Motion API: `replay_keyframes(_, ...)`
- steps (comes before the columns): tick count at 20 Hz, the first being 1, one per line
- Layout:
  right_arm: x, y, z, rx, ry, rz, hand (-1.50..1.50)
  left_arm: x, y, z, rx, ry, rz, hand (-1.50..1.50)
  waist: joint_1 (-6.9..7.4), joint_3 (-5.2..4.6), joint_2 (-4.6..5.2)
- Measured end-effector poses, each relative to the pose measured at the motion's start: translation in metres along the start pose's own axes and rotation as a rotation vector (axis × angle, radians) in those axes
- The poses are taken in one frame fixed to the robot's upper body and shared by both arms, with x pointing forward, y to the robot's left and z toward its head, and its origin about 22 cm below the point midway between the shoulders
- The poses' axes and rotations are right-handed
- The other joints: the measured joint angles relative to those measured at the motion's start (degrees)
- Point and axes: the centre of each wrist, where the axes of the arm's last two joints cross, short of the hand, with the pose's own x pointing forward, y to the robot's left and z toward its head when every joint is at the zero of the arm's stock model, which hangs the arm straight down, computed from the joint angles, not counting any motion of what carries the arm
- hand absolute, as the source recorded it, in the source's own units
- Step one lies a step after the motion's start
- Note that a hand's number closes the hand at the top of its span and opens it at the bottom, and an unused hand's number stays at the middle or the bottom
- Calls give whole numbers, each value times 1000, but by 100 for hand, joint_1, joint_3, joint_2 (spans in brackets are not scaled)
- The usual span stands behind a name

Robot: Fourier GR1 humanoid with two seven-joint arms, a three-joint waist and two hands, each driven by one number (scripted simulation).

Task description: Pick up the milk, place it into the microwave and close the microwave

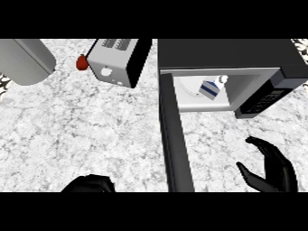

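A white milk carton (211, 87) with a blue stripe lies tilted inside the open microwave (249, 58) at the back right. The microwave's dark door (174, 140) swings out toward me, seen edge-on. My right hand (273, 168) hovers open over the counter in front of the microwave, to the right of the door, holding nothing. Only the top of my left hand (89, 184) shows at the lower edge, left of the door; its fingers are hidden.
A silver toaster (119, 61) stands at the back, left of the microwave, with a small red object (81, 62) beside it. A grey rounded appliance (19, 58) fills the back left corner. The marble counter (69, 131) stretches across the left.
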Motion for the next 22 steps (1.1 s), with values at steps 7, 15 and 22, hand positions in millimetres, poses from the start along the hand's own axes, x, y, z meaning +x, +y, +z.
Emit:
replay_keyframes(7, 46, -42, 18, -59, -24, -22, -150, -11, -23, -58, -73, 6, -75, 150, 37, 3, 22)
replay_keyframes(15, 81, -58, 24, -47, -59, 33, -150, -22, -68, -118, -198, -19, -165, 150, 21, 3, 31)
replay_keyframes(22, 109, -62, 12, 1, -126, 21, -150, -44, -105, -145, -268, 55, -218, 150, -88, 0, 47)
